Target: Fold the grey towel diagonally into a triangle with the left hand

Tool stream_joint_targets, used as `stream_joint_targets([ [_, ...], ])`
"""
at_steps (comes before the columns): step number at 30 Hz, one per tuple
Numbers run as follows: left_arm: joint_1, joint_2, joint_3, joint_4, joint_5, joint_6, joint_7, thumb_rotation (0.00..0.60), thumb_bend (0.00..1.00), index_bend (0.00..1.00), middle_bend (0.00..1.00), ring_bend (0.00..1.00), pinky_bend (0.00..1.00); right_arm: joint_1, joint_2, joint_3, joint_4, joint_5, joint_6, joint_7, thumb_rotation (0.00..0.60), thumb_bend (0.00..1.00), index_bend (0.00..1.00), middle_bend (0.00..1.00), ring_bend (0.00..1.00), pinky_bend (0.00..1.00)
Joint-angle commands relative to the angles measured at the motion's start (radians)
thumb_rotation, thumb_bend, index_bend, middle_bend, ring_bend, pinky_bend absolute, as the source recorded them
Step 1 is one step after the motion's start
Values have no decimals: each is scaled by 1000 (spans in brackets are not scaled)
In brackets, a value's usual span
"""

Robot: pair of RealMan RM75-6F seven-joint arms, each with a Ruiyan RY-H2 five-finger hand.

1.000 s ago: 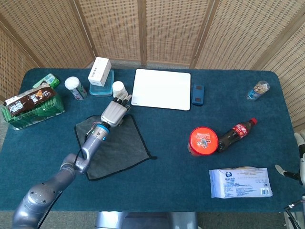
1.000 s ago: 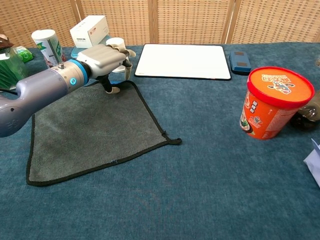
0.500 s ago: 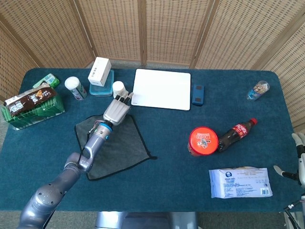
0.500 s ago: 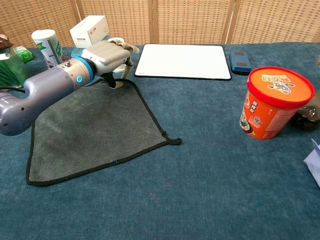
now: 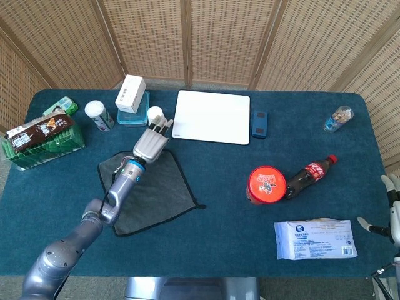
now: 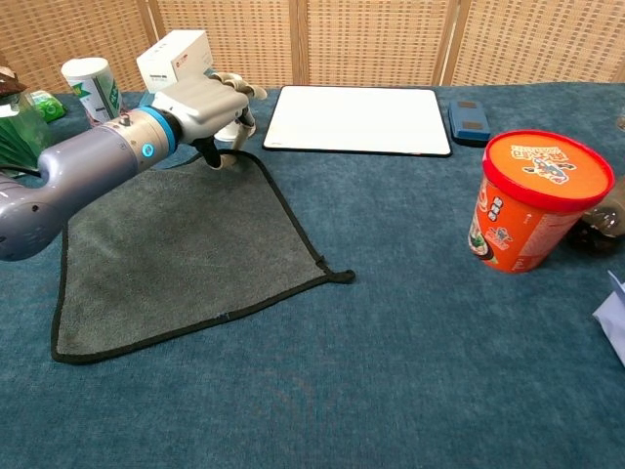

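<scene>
The grey towel (image 5: 150, 194) (image 6: 176, 254), edged in black, lies flat and unfolded on the blue table, set as a diamond. My left hand (image 5: 150, 145) (image 6: 200, 103) is over its far corner, fingers curled downward and the thumb low beside the towel's edge. The corner lies flat, and I see no cloth in the hand. My right hand (image 5: 392, 206) shows only at the far right edge of the head view, off the table, its visible fingers apart and holding nothing.
A small white cup (image 5: 155, 115) stands just beyond the left hand, with a white box (image 5: 130, 92) and a can (image 5: 99, 115) behind it. To the right are a white board (image 5: 212, 117), an orange tub (image 6: 532, 200) and a cola bottle (image 5: 309, 175).
The left hand has stayed over the towel's far corner. The towel has not moved.
</scene>
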Motion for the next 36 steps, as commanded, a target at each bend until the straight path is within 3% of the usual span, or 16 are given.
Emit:
stream_joint_targets([
  [1, 10, 20, 11, -20, 10, 11, -16, 600, 540, 728, 0, 0, 0, 0, -1, -1, 0, -1, 1, -3, 600, 0, 61, 0, 0, 0],
  [23, 110, 242, 149, -235, 151, 156, -231, 600, 536, 732, 0, 0, 0, 8, -16, -5, 6, -2, 1, -29, 600, 0, 61, 0, 0, 0],
  [32, 149, 331, 186, -353, 193, 225, -243, 600, 535, 734, 0, 0, 0, 10, -19, -7, 4, -2, 1, -41, 600, 0, 60, 0, 0, 0],
  [36, 167, 396, 202, -455, 209, 245, -228, 600, 536, 734, 0, 0, 0, 10, -21, -9, 2, -4, 2, -44, 600, 0, 61, 0, 0, 0],
])
